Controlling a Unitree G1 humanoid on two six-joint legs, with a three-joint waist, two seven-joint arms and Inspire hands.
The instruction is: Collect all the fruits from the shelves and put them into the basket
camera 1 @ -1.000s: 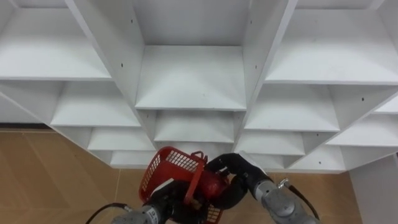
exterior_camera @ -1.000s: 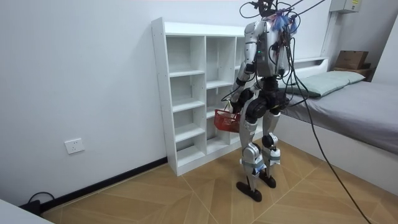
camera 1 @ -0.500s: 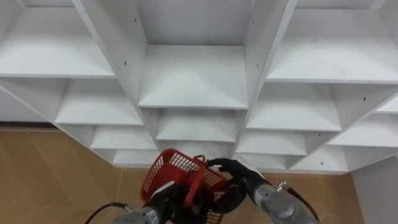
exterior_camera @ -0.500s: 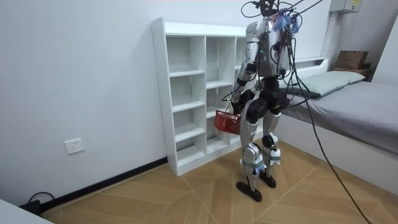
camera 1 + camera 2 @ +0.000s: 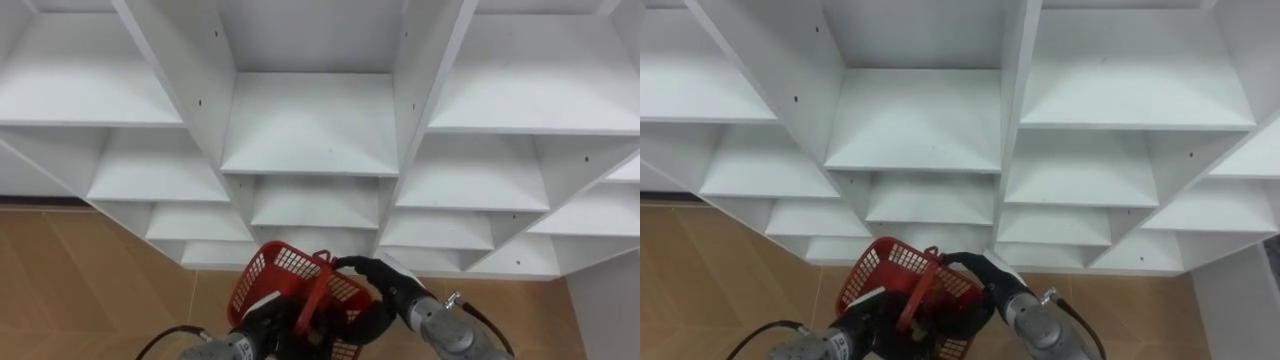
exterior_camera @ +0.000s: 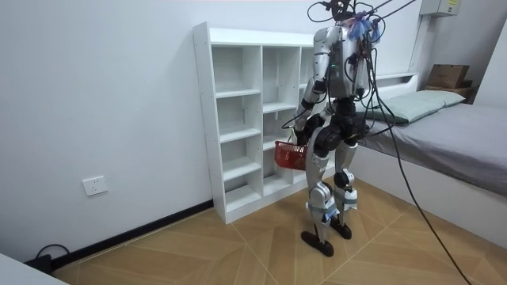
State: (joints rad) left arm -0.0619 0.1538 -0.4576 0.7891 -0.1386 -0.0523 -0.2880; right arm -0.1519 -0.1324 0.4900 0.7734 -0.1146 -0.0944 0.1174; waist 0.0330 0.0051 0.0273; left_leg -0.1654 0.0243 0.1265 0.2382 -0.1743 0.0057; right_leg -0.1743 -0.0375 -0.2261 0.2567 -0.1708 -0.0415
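A red mesh basket (image 5: 285, 272) hangs low in front of me, before the white closet (image 5: 310, 130). My left hand (image 5: 262, 325) is curled round its red handle (image 5: 314, 295) from the lower left. From the right, my right hand (image 5: 378, 283) reaches over the basket's rim, fingers stretched out and holding nothing that I can see. The basket's inside is hidden behind both hands and the handle. In the room view I stand close before the closet (image 6: 253, 119), with the basket (image 6: 289, 154) at hip height.
The closet's compartments (image 5: 915, 120) in front of me are bare white boards. Wooden floor (image 5: 80, 270) lies below them. A bed (image 6: 459, 127) stands behind me at the room view's right, and a white wall (image 6: 103, 103) at its left.
A second ago my right hand was curled round a red fruit at the basket's rim. It has stayed at the rim and its fingers have straightened; the fruit is out of sight.
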